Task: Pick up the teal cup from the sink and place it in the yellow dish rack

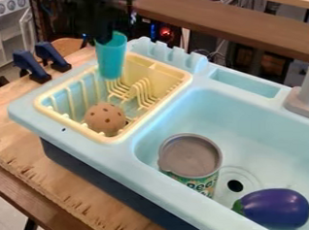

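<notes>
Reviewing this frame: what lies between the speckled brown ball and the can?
In the camera view, the yellow rack's rim and the light blue divider lie between the ball and can; no loose object shows there.

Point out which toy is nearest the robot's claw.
The teal cup, right at the gripper; the brown ball, the can and the purple eggplant lie away from it.

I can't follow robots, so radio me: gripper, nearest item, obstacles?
Gripper at teal cup's rim, grip unclear. Cup upright, at yellow rack's far side. Brown spotted ball in rack, nearer camera; possible obstacle that way.
</notes>
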{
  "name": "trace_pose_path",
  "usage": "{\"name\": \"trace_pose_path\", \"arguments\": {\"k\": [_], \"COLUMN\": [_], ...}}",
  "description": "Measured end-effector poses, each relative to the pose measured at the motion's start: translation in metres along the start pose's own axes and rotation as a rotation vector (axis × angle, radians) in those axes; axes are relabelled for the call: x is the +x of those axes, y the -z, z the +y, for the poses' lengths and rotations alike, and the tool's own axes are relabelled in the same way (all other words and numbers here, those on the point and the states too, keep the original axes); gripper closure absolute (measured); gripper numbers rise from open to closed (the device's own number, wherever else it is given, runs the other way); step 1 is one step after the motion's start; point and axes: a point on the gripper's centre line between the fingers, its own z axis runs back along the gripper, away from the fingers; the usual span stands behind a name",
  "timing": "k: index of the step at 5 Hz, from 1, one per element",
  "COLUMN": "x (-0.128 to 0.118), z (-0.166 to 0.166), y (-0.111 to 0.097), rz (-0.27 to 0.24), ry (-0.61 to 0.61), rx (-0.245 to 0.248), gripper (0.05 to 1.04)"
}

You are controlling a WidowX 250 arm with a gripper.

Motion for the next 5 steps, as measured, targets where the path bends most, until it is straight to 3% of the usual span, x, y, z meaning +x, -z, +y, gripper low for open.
{"name": "trace_pose_path", "arguments": {"k": [3, 4, 5], "x": [0.011, 0.012, 0.017], "z": [-0.004, -0.005, -0.004], "y": [0.017, 0.032, 0.031], "rz": [-0.012, 0.041, 0.027], "ry": [0.001, 0.008, 0.018], "rx": [-0.036, -0.044, -0.05], "gripper": [0.963, 0.749, 0.449]}}
